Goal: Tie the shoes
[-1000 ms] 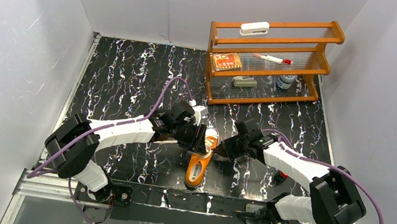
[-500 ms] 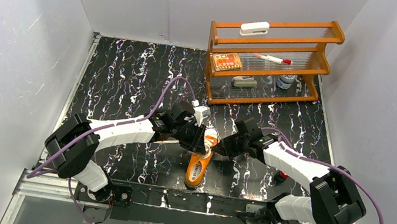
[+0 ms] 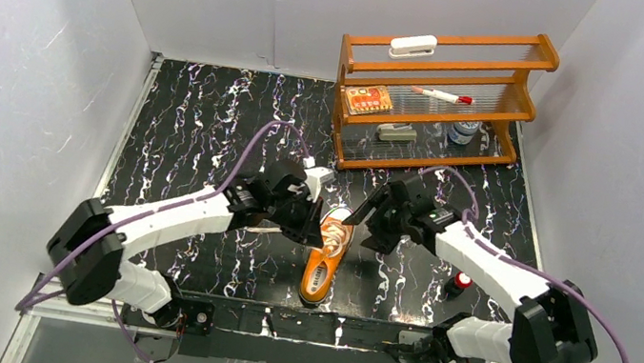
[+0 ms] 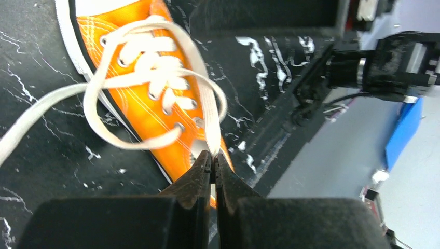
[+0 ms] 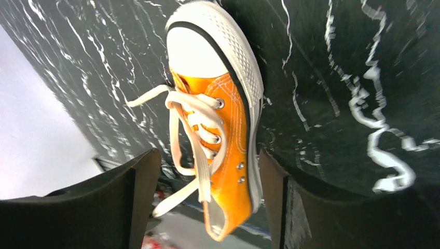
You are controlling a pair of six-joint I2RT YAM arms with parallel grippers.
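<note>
Sneaker [image 3: 321, 268], orange with a white sole, stands upright on the black marbled table [image 3: 212, 117] just beyond the arm bases, heel toward them and white toe cap pointing away. It sits midway between the two arms.

From above, its toe end is partly covered by the left gripper [image 3: 310, 221], and the white laces [image 3: 336, 234] are too thin there to follow. In the left wrist view the sneaker [image 4: 155, 111] loses its toe cap at the upper edge of the picture, and its heel is hidden behind the gripper's fingers [image 4: 197, 179]. Whether the crossed laces [image 4: 210, 109] form a real knot cannot be told. One strand runs off the left edge of that view.

The left gripper [image 4: 211, 155] is clenched, its fingertips pressed together on a loop of lace over the shoe's side, and the loop curves slackly to the pinch. The right gripper [image 5: 207, 153] is released, with its fingers spread wide and nothing between them. It hangs above the sneaker [image 5: 231, 155], touching neither the shoe nor the laces [image 5: 200, 155]. From above, the right gripper [image 3: 368, 219] sits just right of the toe.

A small red-capped item [image 3: 460, 281] stands by the right arm. At the far side stands a wooden rack [image 3: 341, 98] holding an orange packet [image 3: 369, 100], a marker [image 3: 442, 94] and a white piece [image 3: 413, 45] on top.
</note>
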